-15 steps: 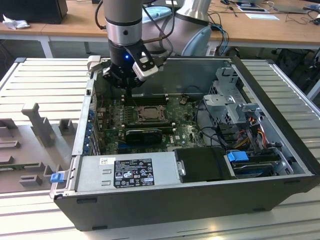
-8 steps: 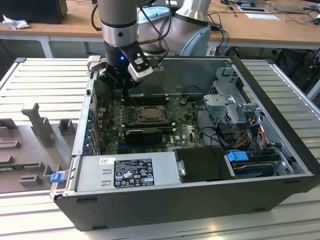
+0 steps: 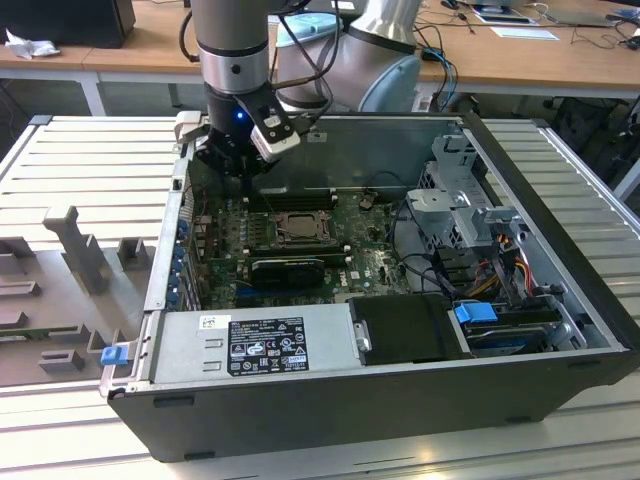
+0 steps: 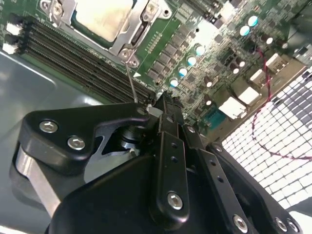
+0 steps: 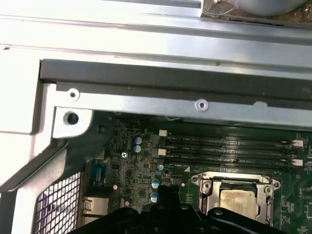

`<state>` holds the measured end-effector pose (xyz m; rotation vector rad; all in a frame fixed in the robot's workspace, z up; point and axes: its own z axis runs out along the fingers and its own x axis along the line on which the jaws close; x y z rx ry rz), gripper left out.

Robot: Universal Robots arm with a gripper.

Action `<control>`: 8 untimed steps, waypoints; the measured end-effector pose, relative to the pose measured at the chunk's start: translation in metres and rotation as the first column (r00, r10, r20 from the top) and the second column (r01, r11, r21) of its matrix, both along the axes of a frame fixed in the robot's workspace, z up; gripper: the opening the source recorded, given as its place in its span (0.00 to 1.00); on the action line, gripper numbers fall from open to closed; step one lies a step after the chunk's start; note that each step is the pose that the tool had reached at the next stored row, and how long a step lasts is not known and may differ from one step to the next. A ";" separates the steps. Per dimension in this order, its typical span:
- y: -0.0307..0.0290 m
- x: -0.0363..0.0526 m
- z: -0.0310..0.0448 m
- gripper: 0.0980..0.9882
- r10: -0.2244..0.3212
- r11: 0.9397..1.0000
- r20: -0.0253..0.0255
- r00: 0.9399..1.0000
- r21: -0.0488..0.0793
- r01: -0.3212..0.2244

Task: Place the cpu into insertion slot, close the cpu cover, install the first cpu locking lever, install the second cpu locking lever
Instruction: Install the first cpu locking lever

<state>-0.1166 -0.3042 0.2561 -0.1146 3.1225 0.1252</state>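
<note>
I seem to be running a robotics lab bench: open computer case (image 3: 400, 400) on a slatted aluminium table (image 3: 90, 150), cable-strewn wooden desks (image 3: 120, 55) behind.

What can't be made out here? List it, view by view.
cpu: second wrist view, cut off by the picture's edge.
cpu cover: first wrist view, one side hidden behind the pincer.
locking lever: second wrist view, its end runs behind the pincer.
insertion slot: exterior view, too small to judge latching.

cpu (image 4: 100, 17) cut by view's edge, cpu cover (image 4: 134, 31) likewise (partly)
</note>
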 end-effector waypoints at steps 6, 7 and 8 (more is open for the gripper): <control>0.0059 0.0076 -0.0001 0.01 0.000 1.000 0.000 1.000 0.000 0.000; 0.0060 0.0114 0.0000 0.01 0.000 1.000 0.000 1.000 0.000 0.000; 0.0061 0.0163 -0.0001 0.01 0.000 1.000 0.000 1.000 0.000 0.000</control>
